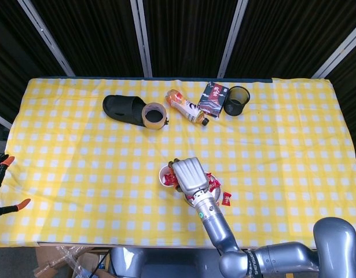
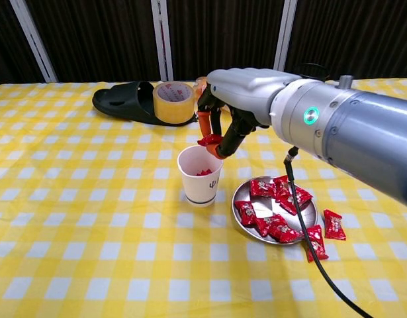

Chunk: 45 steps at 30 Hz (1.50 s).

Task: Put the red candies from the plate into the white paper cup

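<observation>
Robot hand [image 2: 224,118] pinches red candy [image 2: 208,140] — just above the cup [image 2: 200,175].

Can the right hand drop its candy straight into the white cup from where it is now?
Probably yes: the right hand pinches a red candy just above the cup, whose mouth is unobstructed.

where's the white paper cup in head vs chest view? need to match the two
Head view: white paper cup sits low and just left of centre, partly hidden under the right hand.
Chest view: white paper cup stands at centre, just below the fingers pinching a red candy.
Shared landmark: the plate of candies, immediately right of the cup in both.
</observation>
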Each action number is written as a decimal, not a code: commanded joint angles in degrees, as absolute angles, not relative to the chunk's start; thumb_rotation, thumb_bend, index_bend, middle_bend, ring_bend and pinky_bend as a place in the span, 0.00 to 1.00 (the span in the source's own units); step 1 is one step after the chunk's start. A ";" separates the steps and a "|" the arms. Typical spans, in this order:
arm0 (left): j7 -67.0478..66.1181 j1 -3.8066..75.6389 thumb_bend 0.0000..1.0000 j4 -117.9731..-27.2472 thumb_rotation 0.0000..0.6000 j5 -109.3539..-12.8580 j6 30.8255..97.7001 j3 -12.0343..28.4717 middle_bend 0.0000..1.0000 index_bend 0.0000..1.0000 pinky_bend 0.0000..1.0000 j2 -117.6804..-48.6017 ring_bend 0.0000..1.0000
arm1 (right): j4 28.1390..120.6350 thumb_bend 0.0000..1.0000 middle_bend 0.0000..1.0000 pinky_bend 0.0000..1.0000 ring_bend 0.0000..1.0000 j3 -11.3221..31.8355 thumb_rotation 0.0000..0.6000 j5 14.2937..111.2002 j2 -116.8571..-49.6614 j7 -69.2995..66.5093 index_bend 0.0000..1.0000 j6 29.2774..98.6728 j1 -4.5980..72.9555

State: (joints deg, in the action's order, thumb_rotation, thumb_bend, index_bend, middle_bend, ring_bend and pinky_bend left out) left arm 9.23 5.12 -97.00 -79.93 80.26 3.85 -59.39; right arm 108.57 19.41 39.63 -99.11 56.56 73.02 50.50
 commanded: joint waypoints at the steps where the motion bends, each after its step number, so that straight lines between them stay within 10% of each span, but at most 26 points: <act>1: 9.52 5.23 0.04 -97.10 1.00 -79.76 79.96 3.88 0.00 0.00 0.00 -59.21 0.00 | 107.24 0.47 0.49 0.83 0.83 19.54 1.00 38.92 -99.94 55.96 0.58 72.52 51.34; 28: 9.28 5.46 0.04 -97.67 1.00 -78.76 79.22 3.99 0.00 0.00 0.00 -58.87 0.00 | 101.61 0.46 0.47 0.83 0.83 18.00 1.00 38.35 -102.82 52.38 0.41 72.75 54.58; 45: 8.49 5.30 0.04 -97.45 1.00 -79.33 79.93 3.84 0.00 0.00 0.00 -59.20 0.00 | 113.68 0.37 0.42 0.83 0.83 10.24 1.00 43.98 -94.74 53.19 0.31 80.56 48.60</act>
State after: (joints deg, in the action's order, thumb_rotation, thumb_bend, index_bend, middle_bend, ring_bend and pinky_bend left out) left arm 8.58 5.33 -97.46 -79.24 79.83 3.86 -59.16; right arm 112.25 11.68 43.15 -96.06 53.10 79.44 49.86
